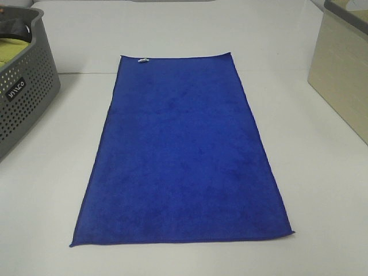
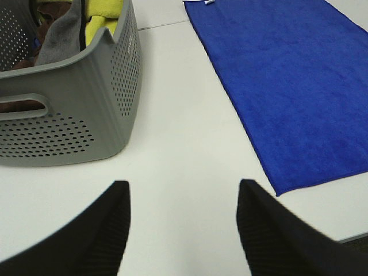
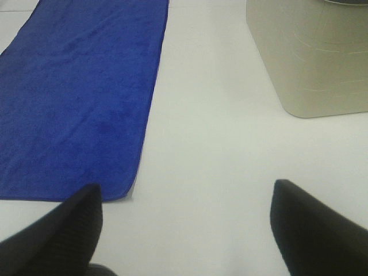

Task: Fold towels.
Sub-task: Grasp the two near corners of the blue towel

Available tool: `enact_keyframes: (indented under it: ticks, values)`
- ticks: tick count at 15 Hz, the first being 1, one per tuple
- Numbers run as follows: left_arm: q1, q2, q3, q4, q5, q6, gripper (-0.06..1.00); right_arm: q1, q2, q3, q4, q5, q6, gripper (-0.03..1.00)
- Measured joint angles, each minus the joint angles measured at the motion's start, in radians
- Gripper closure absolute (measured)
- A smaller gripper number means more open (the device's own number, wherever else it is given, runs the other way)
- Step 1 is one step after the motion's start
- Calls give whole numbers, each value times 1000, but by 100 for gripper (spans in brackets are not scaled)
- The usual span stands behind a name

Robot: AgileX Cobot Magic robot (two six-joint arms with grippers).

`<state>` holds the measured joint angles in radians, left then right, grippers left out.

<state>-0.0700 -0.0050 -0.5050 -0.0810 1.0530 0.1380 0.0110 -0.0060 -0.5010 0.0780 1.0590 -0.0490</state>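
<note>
A royal-blue towel lies flat and unfolded on the white table, its long side running away from me, with a small white tag on the far short edge. It also shows in the left wrist view and in the right wrist view. My left gripper is open and empty over bare table, off the towel's near left corner. My right gripper is open and empty over bare table, off the towel's near right corner. Neither gripper shows in the exterior high view.
A grey perforated laundry basket stands at the left, holding yellow, grey and dark cloths. A beige bin stands at the right, and also shows in the right wrist view. White table surrounds the towel.
</note>
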Motion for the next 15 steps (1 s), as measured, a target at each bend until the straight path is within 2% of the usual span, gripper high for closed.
enact_keyframes:
  ticks: [15]
  values:
    - [0, 0, 0, 0, 0, 0, 41, 0, 0, 0, 0, 0, 0, 21]
